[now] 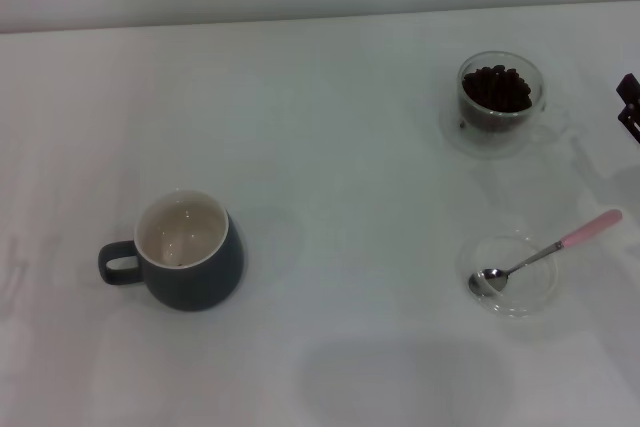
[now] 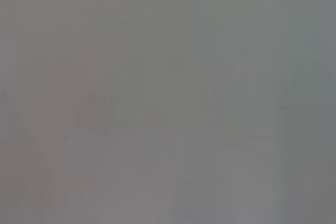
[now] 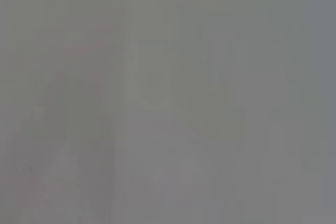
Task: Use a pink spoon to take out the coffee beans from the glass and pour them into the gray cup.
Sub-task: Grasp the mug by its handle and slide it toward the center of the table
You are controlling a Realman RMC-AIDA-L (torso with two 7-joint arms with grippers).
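At the right edge of the head view only a dark sliver of the right gripper [image 1: 630, 107] shows, and whether its fingers are open or closed cannot be told; nothing can be seen in its hold. Just to its left, on the white table [image 1: 340, 107], stands the glass [image 1: 501, 97], a small clear double-walled cup upright on a clear round saucer [image 1: 458, 135] and holding dark coffee beans [image 1: 496, 87] heaped near its rim. Nearer the robot than the gripper and a little to its left lies the pink spoon [image 1: 545, 253], its silver bowl resting in a shallow clear round dish [image 1: 520, 299] and its pale pink handle slanting up over the rim toward the gripper's side. Well apart, far across the table to the gripper's left, the gray cup [image 1: 188, 252] sits upright, loop handle pointing left, its cream inside showing only a tiny dark speck. The left gripper is out of sight. Both wrist views show plain gray. No writing or brand mark can be read on anything.
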